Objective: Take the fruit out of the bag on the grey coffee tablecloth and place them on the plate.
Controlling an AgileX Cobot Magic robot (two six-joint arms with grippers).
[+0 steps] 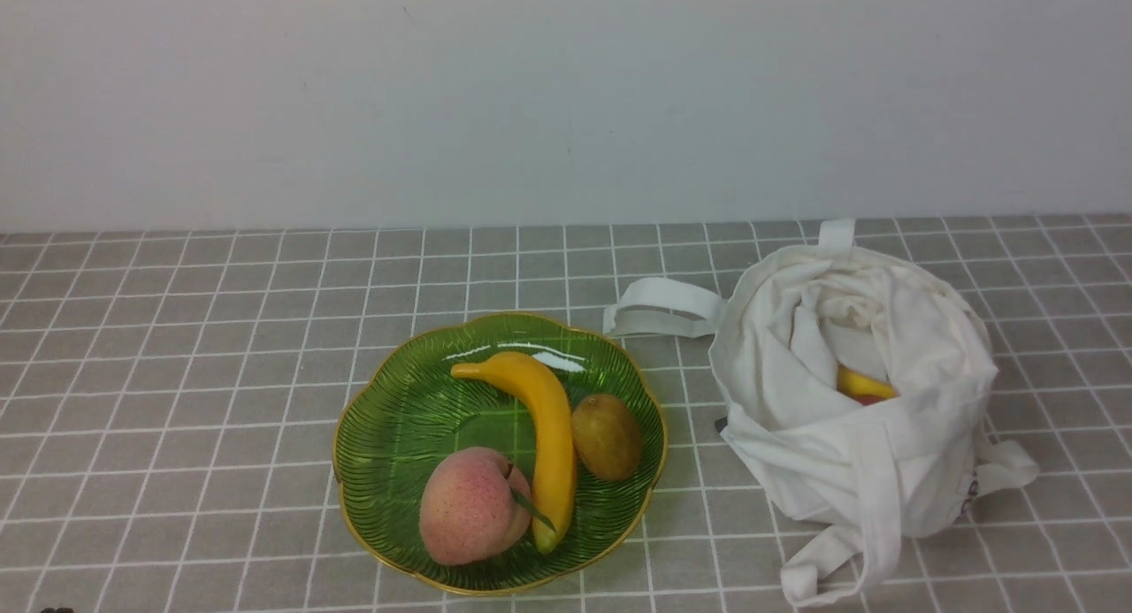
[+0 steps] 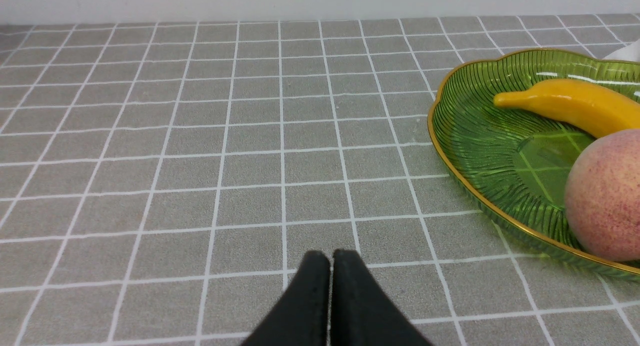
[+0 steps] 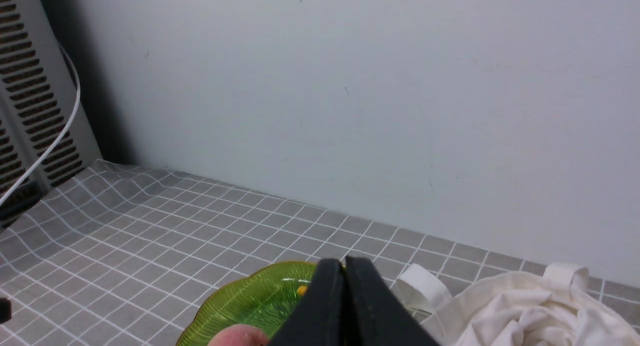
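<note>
On the grey coffee tablecloth [image 1: 177,374] the green plate [image 1: 389,436] carries three fruit: a yellow banana [image 1: 544,418], a pink peach [image 1: 469,507] and an olive-brown kiwi [image 1: 608,436]. To its right stands the white bag [image 1: 920,471], mouth open, with a yellow-orange fruit [image 1: 862,386] showing inside. Neither arm appears in the front view. My left gripper [image 2: 331,258] is shut and empty over bare cloth, left of the plate [image 2: 450,151]. My right gripper [image 3: 344,266] is shut and empty, raised above the plate [image 3: 240,301] and the bag [image 3: 540,311].
A pale wall [image 1: 566,91] closes off the far side of the table. In the right wrist view a vented grey panel [image 3: 30,86] with a white cable [image 3: 60,131] stands by the table's far corner. The bag's strap handles [image 1: 663,308] lie loose toward the plate.
</note>
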